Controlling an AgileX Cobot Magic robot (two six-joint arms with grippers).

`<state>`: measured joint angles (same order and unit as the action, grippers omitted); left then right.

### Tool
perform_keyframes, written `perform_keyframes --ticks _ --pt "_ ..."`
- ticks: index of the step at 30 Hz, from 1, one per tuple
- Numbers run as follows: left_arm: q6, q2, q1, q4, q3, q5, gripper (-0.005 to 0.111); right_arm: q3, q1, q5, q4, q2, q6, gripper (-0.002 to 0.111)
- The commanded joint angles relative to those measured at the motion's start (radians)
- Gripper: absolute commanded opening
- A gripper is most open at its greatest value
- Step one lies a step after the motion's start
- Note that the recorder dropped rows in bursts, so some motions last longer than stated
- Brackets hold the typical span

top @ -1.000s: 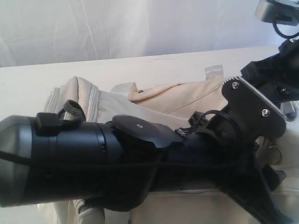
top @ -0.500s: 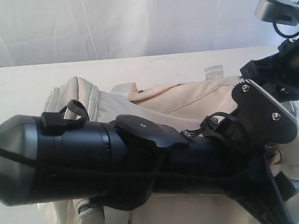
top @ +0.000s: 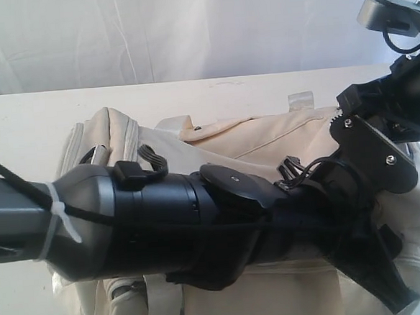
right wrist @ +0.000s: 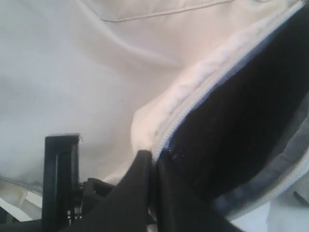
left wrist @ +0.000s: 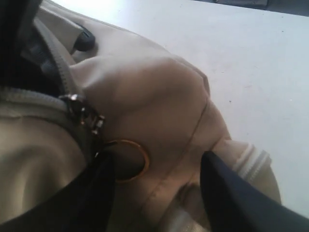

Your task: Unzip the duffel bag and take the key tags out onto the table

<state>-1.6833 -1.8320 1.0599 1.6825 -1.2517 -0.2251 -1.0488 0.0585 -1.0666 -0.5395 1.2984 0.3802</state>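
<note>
Exterior view: my left arm (top: 164,218) lies across the duffel bag (top: 267,143) on the table (top: 34,119). Left wrist view: my left gripper (left wrist: 159,193) stands spread wide and empty, the zip pull (left wrist: 86,115) just beside one finger. Right wrist view: my right gripper (right wrist: 153,193) is closed, its tips at the open zip's edge

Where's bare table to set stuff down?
Free: table strip between the bag and the back curtain, plus the patch off the bag's left end. Crowded: near side, left arm and right arm over the bag.
</note>
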Motion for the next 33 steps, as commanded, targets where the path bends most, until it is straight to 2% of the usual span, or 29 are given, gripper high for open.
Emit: perform_keyframes --ticks 1,5,16,19,24,28,33 --pt "0.006 0.006 0.000 0.021 -0.007 -0.072 0.058 0.002 0.000 -0.009 -0.019 -0.003 0.008 0.000" --pt "0.010 0.006 0.000 0.021 -0.007 -0.072 0.056 0.002 0.000 -0.009 -0.019 -0.003 0.008 0.000" --pt "0.012 0.006 0.000 0.021 -0.041 -0.085 0.037 0.002 0.000 -0.009 -0.019 -0.003 0.008 0.000" --pt "0.012 0.006 0.000 0.021 -0.041 -0.118 0.025 0.002 0.000 -0.009 -0.019 -0.003 0.008 0.000" --pt "0.010 0.006 0.000 0.040 -0.041 -0.116 0.000 0.002 0.000 -0.005 -0.019 -0.003 0.008 0.000" --pt "-0.022 0.008 0.012 0.062 -0.034 -0.137 0.000 0.002 0.000 0.019 -0.019 -0.003 0.008 0.000" --pt "-0.094 0.010 0.104 0.062 -0.034 -0.311 0.000 0.002 0.000 0.029 -0.019 -0.003 0.008 0.000"
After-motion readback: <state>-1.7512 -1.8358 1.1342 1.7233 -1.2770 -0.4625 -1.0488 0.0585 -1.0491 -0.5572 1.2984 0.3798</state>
